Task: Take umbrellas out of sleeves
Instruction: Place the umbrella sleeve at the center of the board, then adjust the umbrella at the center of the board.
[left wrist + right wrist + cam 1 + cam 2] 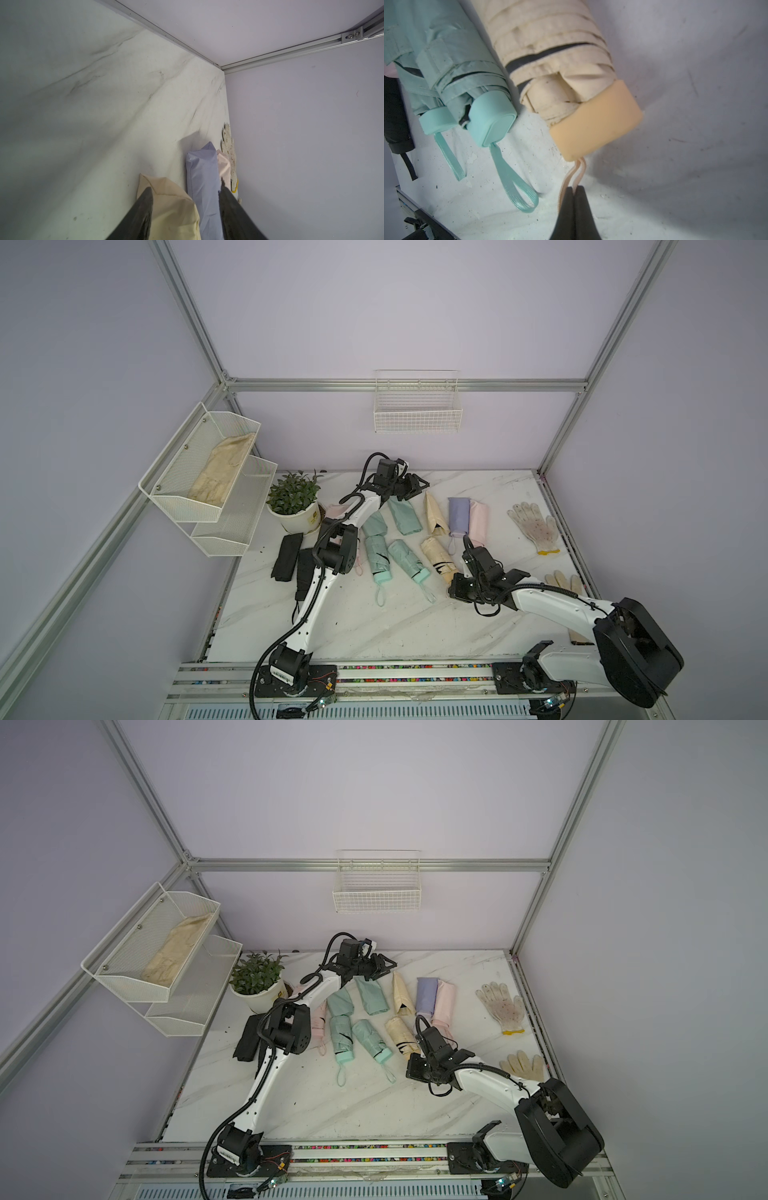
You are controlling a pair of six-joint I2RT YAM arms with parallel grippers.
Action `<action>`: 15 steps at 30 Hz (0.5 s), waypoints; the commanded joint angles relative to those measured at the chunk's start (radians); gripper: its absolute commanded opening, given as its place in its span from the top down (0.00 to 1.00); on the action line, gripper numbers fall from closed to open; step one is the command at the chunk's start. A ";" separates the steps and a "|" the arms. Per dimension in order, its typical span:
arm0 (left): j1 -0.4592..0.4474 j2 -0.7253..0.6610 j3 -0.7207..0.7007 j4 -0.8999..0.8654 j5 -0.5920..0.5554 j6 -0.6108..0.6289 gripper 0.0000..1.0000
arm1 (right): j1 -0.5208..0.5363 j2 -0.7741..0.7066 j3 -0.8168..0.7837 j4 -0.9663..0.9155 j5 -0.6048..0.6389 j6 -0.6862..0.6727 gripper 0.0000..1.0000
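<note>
My right gripper (574, 190) is shut on the wrist loop (576, 174) of the yellow umbrella (560, 52), which lies bare on the table beside two mint umbrellas (456, 62). In both top views this yellow umbrella (436, 558) (399, 1036) lies just beyond the right gripper (453, 585). At the back of the table my left gripper (185, 185) (417, 485) is open and holds nothing. Past its fingers lie the flat yellow sleeve (172, 205) (432, 516), a lavender sleeve (202, 172) (458, 516) and a pink one (223, 166). Two mint sleeves (404, 516) lie under the left arm's wrist.
A potted plant (296, 506) stands at the back left, with black items (286, 556) in front of it. A white knit glove (534, 526) and beige gloves (563, 583) lie at the right edge. Mesh racks (208, 481) and a wire basket (417, 406) hang on the walls.
</note>
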 commanded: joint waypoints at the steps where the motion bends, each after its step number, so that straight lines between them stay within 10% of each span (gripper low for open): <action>1: 0.009 -0.073 0.030 0.030 0.001 0.013 0.48 | 0.005 -0.021 0.025 -0.010 0.011 0.002 1.00; 15: -0.004 -0.385 -0.405 0.045 0.006 0.118 0.49 | 0.004 -0.171 0.170 -0.216 0.122 -0.081 0.49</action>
